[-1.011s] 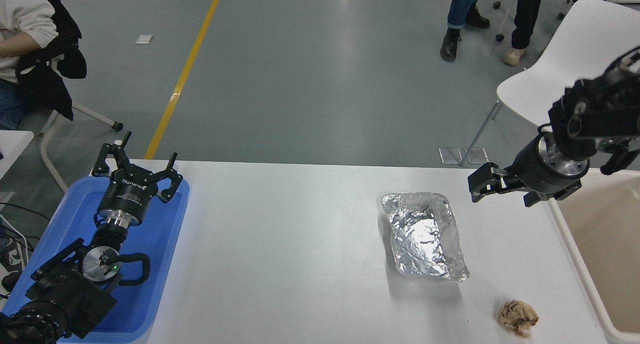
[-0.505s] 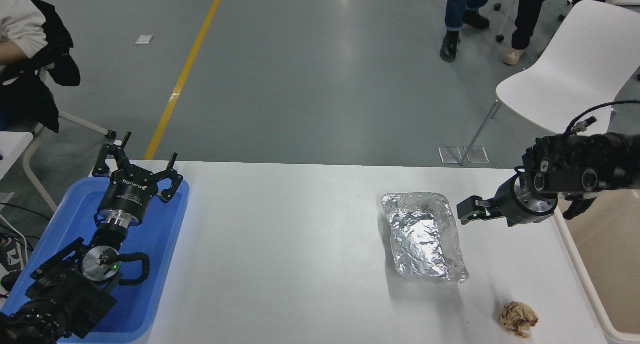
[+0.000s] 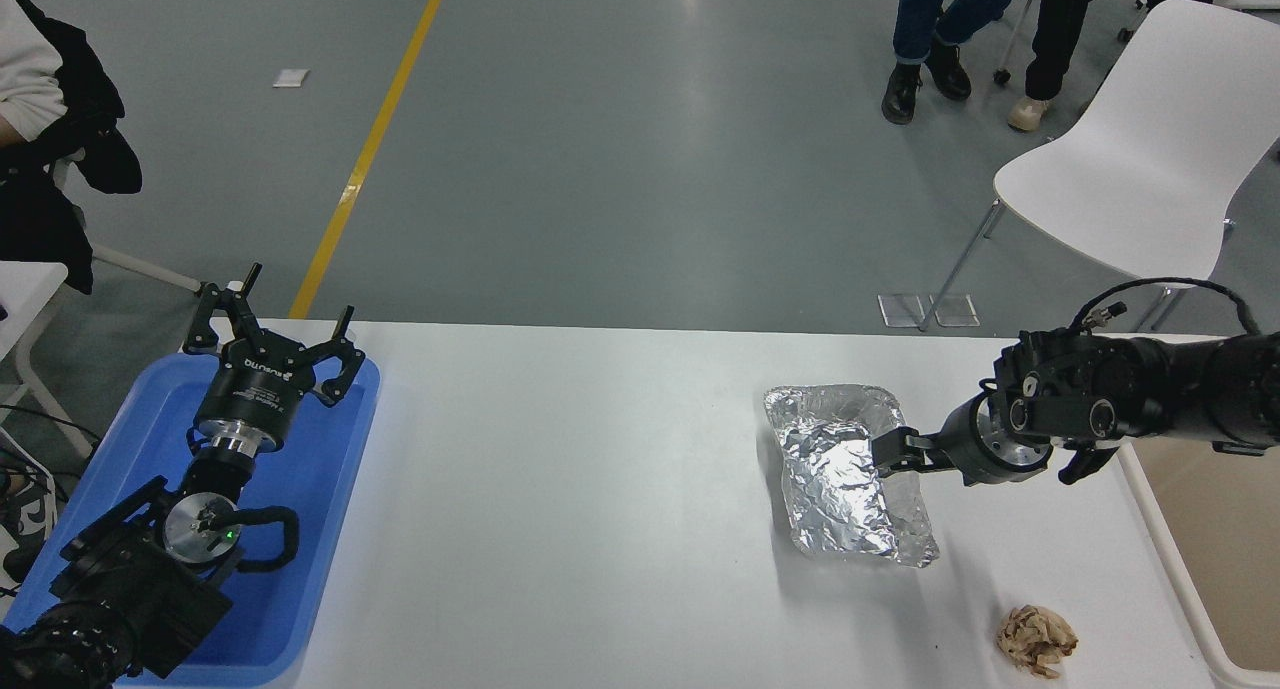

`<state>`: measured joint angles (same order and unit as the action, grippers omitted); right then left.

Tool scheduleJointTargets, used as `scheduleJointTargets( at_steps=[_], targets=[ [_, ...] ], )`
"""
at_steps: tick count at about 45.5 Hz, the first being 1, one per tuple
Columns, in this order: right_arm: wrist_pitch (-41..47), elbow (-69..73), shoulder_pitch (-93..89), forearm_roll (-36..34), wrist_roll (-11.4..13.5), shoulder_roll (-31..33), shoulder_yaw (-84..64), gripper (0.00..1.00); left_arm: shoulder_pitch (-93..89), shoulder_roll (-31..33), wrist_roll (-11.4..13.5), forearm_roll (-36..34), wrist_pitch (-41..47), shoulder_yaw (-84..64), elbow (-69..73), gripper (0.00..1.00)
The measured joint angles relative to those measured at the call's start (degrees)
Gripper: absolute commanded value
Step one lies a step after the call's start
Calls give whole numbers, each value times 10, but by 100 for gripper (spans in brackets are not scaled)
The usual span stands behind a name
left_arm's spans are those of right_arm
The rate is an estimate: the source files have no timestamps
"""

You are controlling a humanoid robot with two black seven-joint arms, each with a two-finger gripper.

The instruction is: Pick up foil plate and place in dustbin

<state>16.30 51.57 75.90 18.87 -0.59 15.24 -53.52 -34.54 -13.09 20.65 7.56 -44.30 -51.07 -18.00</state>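
The foil plate (image 3: pixel 848 474) is a crinkled silver tray lying on the white table, right of the middle. My right gripper (image 3: pixel 888 449) reaches in low from the right edge and is at the plate's right rim, with its jaws open above the rim as far as I can see. The plate still rests flat on the table. The dustbin (image 3: pixel 1165 539), a large beige bin, stands at the table's right edge, and only its left rim and part of its inside show. My left gripper (image 3: pixel 270 344) is parked open over the blue tray at the lower left.
A blue shallow tray (image 3: pixel 330 529) lies at the table's left end. A small crumpled brown paper ball (image 3: pixel 1036 639) lies near the front edge, below the plate. A white chair (image 3: pixel 1140 159) and people's legs (image 3: pixel 925 39) are beyond the table's far side.
My right arm has come down towards the foil plate's right rim. The plate has not moved. The left arm is still.
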Motion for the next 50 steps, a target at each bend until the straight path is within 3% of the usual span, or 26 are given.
scheduleJointTargets(
  at_steps=[8,16,30,35,43,50],
  targets=[
    [-25,-15,-28,0,0,-5,17,95,0,0,0,0,0,0,0,100],
    [-49,-23,-42,0,0,-7,25,67,0,0,0,0,0,0,0,100],
    [-74,-35,-60,7,1,-15,29,41,0,0,0,0,0,0,0,100],
    [-82,-41,-67,23,2,-20,30,21,0,0,0,0,0,0,0,100],
    [-89,-46,-74,41,2,-23,36,2,0,0,0,0,0,0,0,100],
    [-91,-48,-78,49,2,-25,40,0,0,1,0,0,0,0,0,100]
  ],
)
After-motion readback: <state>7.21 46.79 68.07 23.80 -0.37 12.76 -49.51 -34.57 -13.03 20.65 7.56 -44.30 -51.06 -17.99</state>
